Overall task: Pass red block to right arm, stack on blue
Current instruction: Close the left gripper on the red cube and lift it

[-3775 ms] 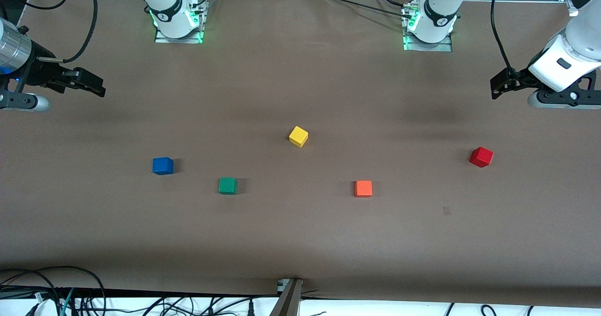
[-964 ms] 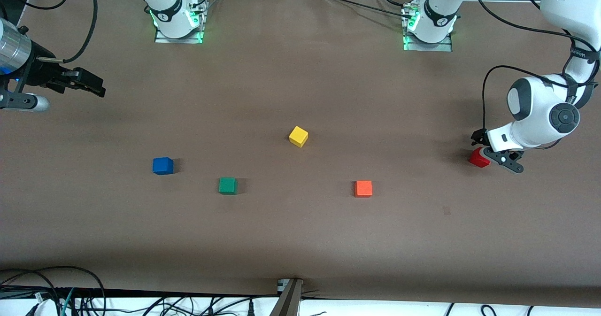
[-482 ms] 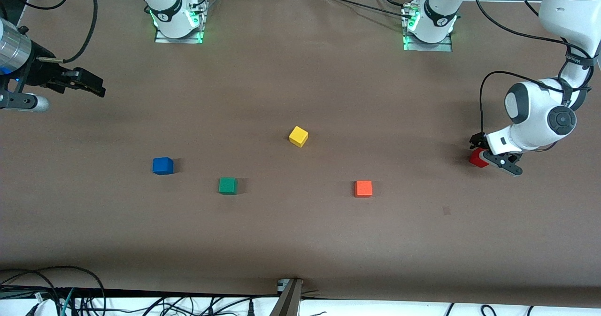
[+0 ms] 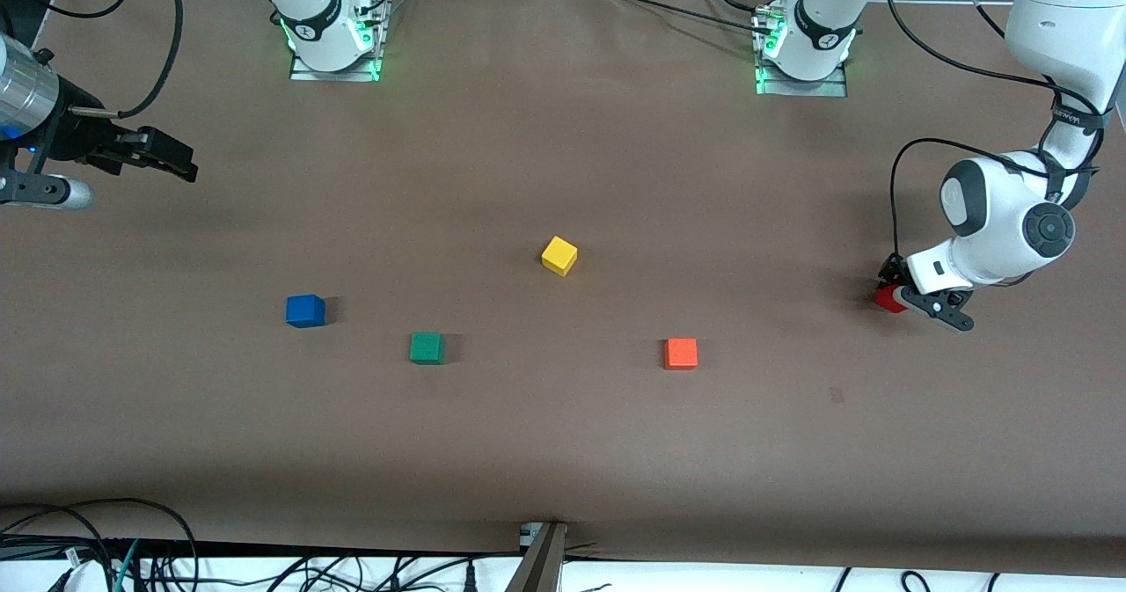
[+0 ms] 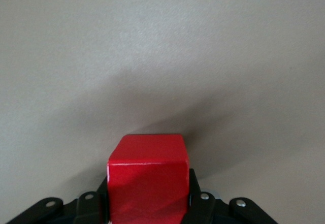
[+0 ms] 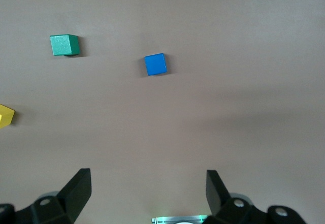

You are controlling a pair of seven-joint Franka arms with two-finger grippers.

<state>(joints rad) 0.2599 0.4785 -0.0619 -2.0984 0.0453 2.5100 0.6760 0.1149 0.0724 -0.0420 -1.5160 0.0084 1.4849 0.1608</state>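
Observation:
The red block (image 4: 887,299) sits low at the table surface toward the left arm's end, mostly covered by the left gripper (image 4: 892,294). In the left wrist view the red block (image 5: 147,176) fills the space between the black fingers (image 5: 199,203), which press on both of its sides; the left gripper (image 5: 147,206) is shut on it. The blue cube (image 4: 304,310) rests on the table toward the right arm's end and also shows in the right wrist view (image 6: 155,64). The right gripper (image 4: 176,163) waits open and empty in the air at its end of the table, its fingers (image 6: 76,191) wide apart.
A green cube (image 4: 426,347) lies beside the blue cube, slightly nearer the front camera. A yellow cube (image 4: 559,255) sits mid-table and an orange cube (image 4: 680,354) lies between the green and red ones. The brown table (image 4: 563,451) carries the arm bases along its top edge.
The left arm swung in from its end of the table and came down over the red block; over the last second it sank lower and its fingers closed on the block. The right arm has not moved.

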